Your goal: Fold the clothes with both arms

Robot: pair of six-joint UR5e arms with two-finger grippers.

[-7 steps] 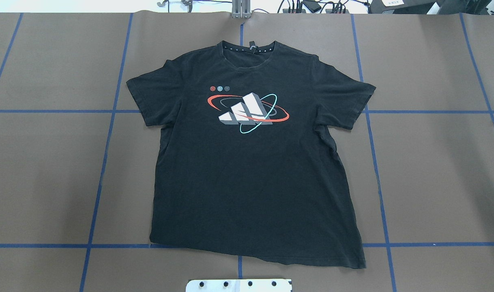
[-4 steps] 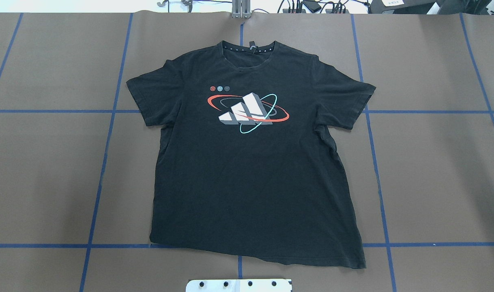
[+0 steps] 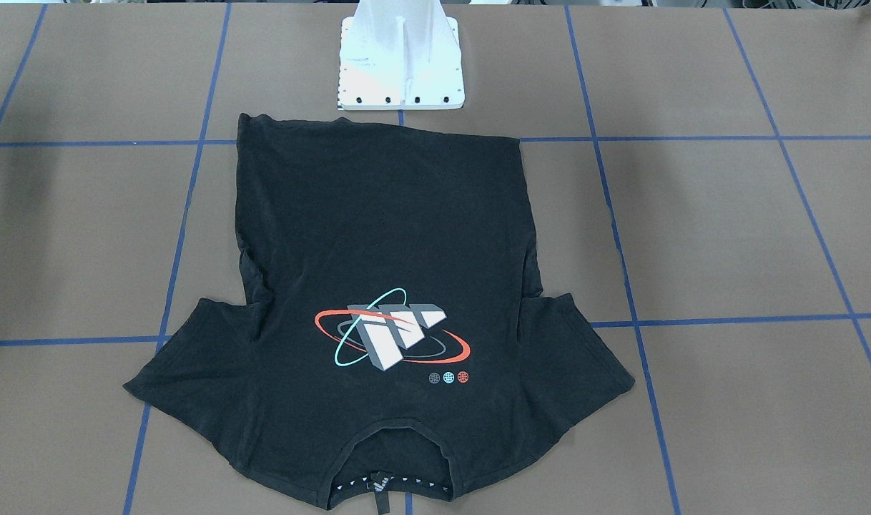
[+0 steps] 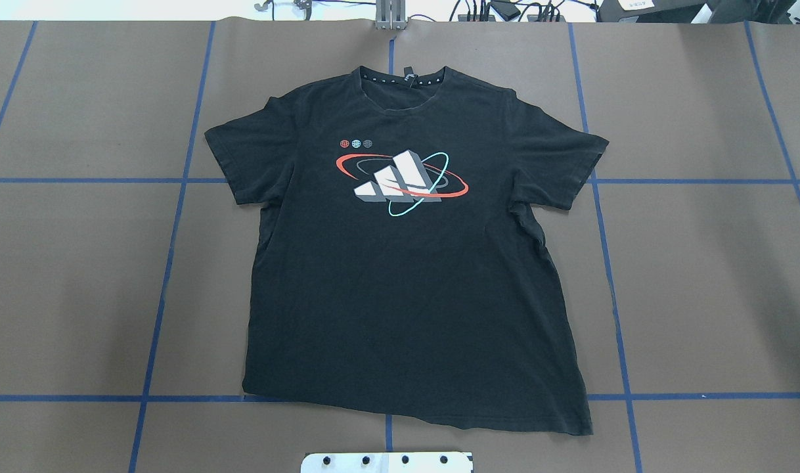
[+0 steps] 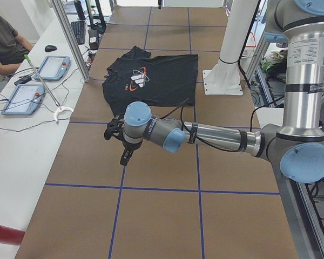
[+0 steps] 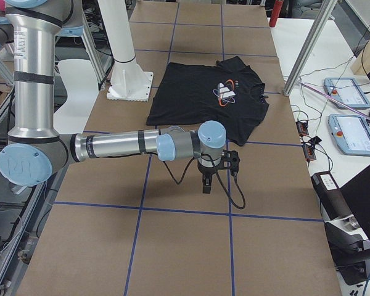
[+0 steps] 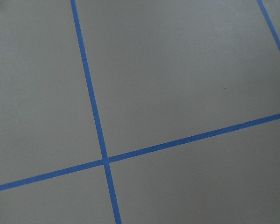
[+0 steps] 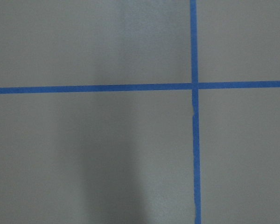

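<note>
You see the left arm [image 5: 216, 137] only from the side camera. It reaches out high over the surface [image 4: 702, 276], off the left sleeve of the T-shirt [image 4: 406, 282] and apart from the cloth. The left end effector [image 5: 124, 159] hangs at its tip, pointing down. It is small and dark there, so you cannot tell how far its fingers are spread. Its wrist camera shows surface and crossing blue tape lines [image 7: 95, 121].

The T-shirt lies flat and unfolded, with the logo print [image 4: 402, 177] facing up. Its collar points away from the base stand [image 3: 401, 64] and its hem stops just short of it. The hem runs slanted, its right corner reaching nearer the stand than its left. In the front-facing view the collar lies just above the frame's bottom edge. Both sleeves are spread, with small wrinkles below each armpit. Wide bands of surface flank the shirt on both sides.

The right arm [image 6: 117, 145] likewise shows only from the side, stretched out off the shirt's right sleeve and not touching it. The right end effector [image 6: 205, 185] points down, and you cannot judge its opening either.
</note>
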